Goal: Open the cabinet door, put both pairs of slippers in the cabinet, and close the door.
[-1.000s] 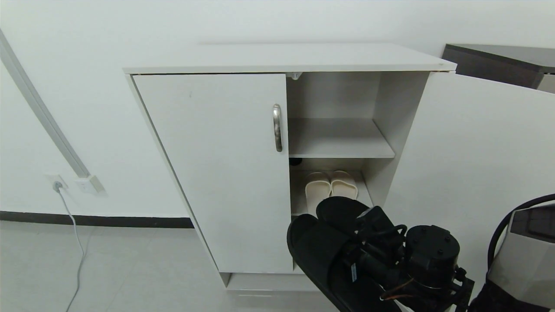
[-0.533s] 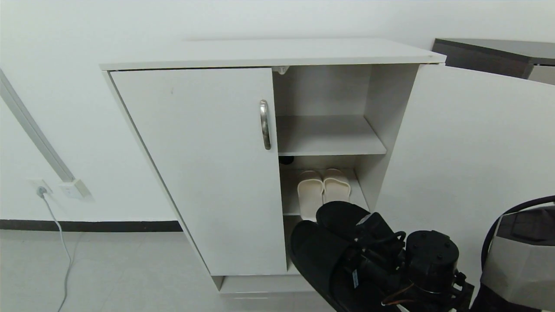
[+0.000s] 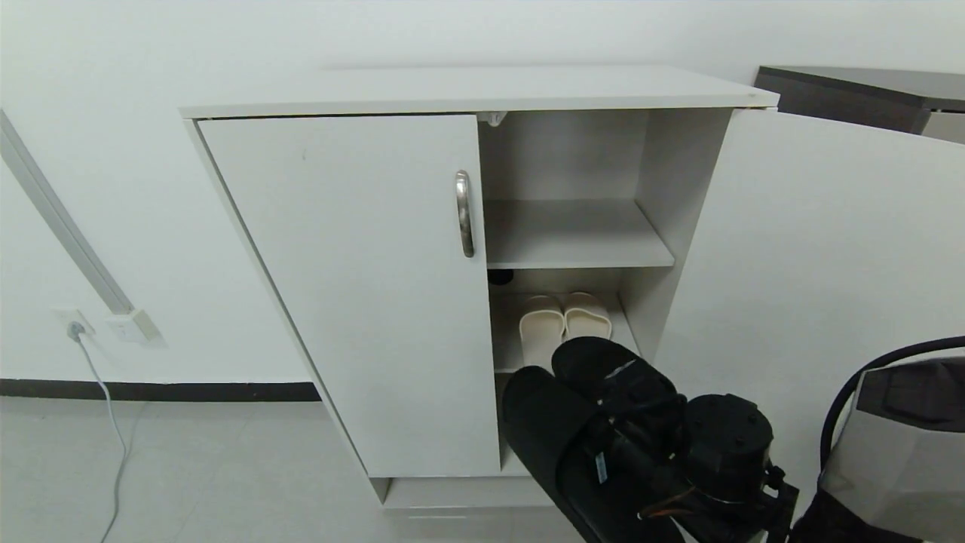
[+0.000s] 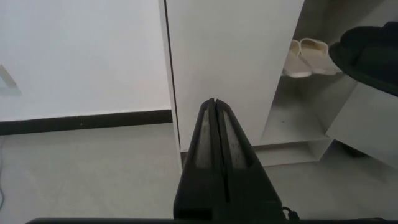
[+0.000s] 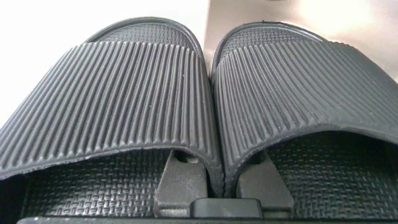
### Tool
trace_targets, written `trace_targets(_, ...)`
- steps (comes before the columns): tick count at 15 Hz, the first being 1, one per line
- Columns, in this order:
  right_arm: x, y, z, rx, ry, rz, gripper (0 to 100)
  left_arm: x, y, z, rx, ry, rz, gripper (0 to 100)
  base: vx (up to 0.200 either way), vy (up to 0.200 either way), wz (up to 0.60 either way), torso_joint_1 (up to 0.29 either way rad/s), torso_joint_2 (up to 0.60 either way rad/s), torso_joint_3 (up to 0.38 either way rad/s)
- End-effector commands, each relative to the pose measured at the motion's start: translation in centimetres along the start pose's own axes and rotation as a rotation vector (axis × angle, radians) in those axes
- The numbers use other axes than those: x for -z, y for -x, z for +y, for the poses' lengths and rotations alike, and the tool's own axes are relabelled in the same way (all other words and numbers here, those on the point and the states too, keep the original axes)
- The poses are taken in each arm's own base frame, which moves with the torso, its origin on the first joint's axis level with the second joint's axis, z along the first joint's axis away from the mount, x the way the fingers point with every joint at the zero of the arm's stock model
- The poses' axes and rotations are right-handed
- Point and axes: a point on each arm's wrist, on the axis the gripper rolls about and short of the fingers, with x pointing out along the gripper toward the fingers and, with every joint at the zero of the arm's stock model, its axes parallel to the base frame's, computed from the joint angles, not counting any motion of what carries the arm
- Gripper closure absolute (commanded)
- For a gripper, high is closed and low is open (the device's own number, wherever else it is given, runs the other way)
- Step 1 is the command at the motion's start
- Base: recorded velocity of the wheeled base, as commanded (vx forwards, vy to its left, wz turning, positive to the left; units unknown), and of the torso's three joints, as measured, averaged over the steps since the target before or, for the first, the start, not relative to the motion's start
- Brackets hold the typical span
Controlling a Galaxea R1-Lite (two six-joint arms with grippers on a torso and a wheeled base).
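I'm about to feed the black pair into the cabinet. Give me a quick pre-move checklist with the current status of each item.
1. Right door swung wide open: ok.
2. Both black slippers clamped together by the right gripper, fingers under the straps: ok.
3. Free shelf: the upper shelf is bare; the white slippers sit on the shelf below it: ok.
4. Left gripper out of the path, shut, low in front of the closed left door: ok.
5. Room behind the left door: cannot tell.
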Motion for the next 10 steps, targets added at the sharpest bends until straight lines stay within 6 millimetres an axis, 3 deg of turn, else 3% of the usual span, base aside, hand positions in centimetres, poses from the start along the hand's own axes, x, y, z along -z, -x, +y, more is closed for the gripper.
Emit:
trace_targets(1, -2.7, -2.2, 1.5, 0.108, -0.055, -0.013, 100, 0.0, 0.0, 0.0, 0.0, -0.002, 0.002, 100, 0.0, 0.0, 0.0, 0.0, 0.0, 0.0)
trace_targets(3, -3.9, -2.1, 1.5, 0.18, -0.045, 0.06, 100, 0.0, 0.0, 0.0, 0.0, -0.002, 0.002, 100, 0.0, 0.0, 0.0, 0.0, 0.0, 0.0)
trace_targets(6, -7.9, -0.8, 2.4, 0.325, -0.124, 0.18, 100, 0.0, 0.0, 0.0, 0.0, -0.003, 0.001, 100, 0.0, 0.0, 0.0, 0.0, 0.0, 0.0)
trace_targets(10, -11.8, -1.5, 2.9, 0.442, -0.18, 0.111, 100, 0.0, 0.0, 0.0, 0.0, -0.002, 0.002, 100, 0.0, 0.0, 0.0, 0.0, 0.0, 0.0)
